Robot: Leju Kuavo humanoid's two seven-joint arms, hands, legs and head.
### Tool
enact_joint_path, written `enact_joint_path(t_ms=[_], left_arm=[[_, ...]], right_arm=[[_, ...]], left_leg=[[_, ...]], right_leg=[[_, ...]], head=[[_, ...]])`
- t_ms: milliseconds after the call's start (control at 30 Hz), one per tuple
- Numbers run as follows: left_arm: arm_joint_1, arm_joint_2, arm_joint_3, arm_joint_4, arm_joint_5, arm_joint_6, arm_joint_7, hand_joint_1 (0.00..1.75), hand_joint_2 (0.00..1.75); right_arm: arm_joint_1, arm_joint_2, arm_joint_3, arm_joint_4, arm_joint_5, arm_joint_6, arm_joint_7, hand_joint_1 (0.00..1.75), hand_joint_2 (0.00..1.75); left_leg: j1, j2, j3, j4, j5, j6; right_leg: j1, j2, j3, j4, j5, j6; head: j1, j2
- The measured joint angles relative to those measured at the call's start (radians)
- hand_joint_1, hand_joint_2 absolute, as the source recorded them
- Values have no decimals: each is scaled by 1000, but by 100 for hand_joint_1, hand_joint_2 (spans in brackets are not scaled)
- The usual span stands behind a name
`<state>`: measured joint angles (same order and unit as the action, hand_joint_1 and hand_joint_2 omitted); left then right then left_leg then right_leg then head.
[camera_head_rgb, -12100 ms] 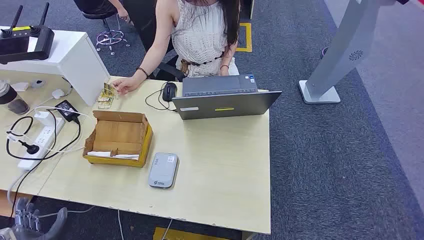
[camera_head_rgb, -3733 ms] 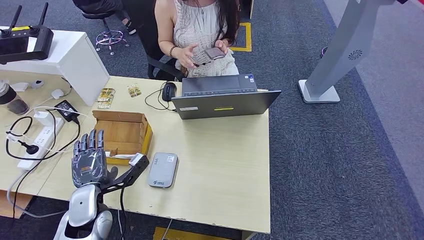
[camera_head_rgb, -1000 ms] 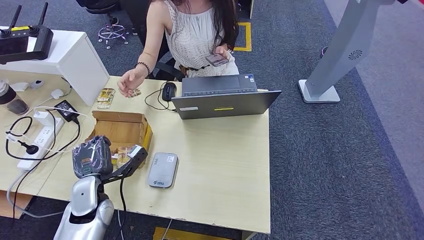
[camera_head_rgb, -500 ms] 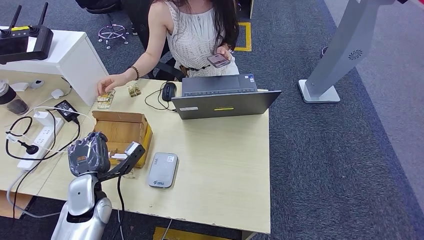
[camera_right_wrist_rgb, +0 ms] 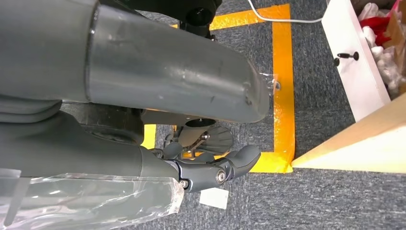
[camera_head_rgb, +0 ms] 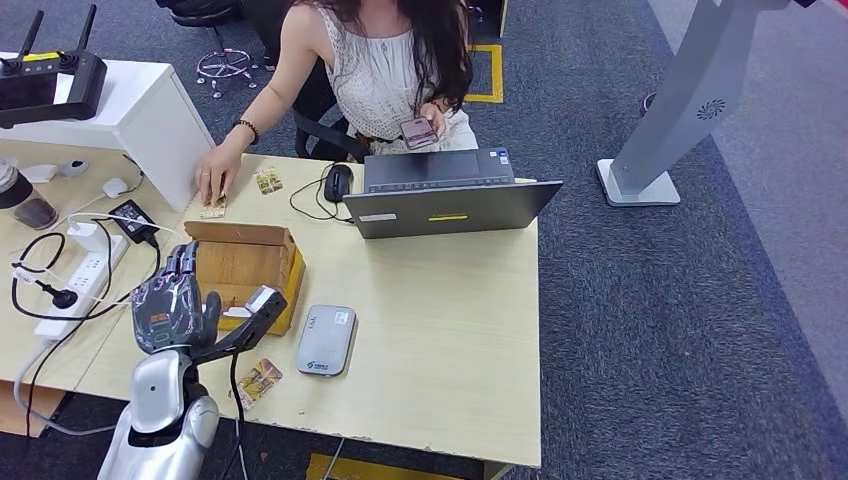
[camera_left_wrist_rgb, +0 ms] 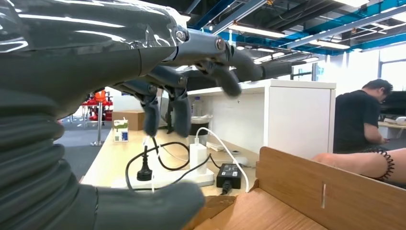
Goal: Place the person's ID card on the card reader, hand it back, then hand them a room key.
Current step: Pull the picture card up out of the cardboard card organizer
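Seen from the head camera, the robot's left hand (camera_head_rgb: 170, 300) hovers with fingers spread and holding nothing beside the open cardboard box (camera_head_rgb: 240, 270), while a small card (camera_head_rgb: 259, 380) lies flat near the bench (camera_head_rgb: 450, 330) front edge, just left of the grey card reader (camera_head_rgb: 327, 340). The left wrist camera adds the box's bare brown interior (camera_left_wrist_rgb: 268, 211) and the extended fingers (camera_left_wrist_rgb: 225, 76) above it. The right wrist camera shows the right hand (camera_right_wrist_rgb: 210, 167) hanging over grey carpet with curled, empty fingers; across the bench a seated person's hand (camera_head_rgb: 214, 180) rests on more cards.
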<state>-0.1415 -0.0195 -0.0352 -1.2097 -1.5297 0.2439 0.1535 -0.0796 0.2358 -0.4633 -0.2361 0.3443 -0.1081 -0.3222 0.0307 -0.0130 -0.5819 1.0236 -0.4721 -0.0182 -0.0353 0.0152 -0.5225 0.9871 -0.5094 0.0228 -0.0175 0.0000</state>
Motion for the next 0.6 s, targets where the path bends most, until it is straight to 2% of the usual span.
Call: enact_joint_path(t_ms=[600], left_arm=[[22,-5,3,-9,-7,0,-1,0,175]], right_arm=[[2,0,-9,0,29,17,-16,0,0]], left_leg=[[0,0,0,0,0,0]], right_leg=[[0,0,0,0,0,0]], head=[[0,0]])
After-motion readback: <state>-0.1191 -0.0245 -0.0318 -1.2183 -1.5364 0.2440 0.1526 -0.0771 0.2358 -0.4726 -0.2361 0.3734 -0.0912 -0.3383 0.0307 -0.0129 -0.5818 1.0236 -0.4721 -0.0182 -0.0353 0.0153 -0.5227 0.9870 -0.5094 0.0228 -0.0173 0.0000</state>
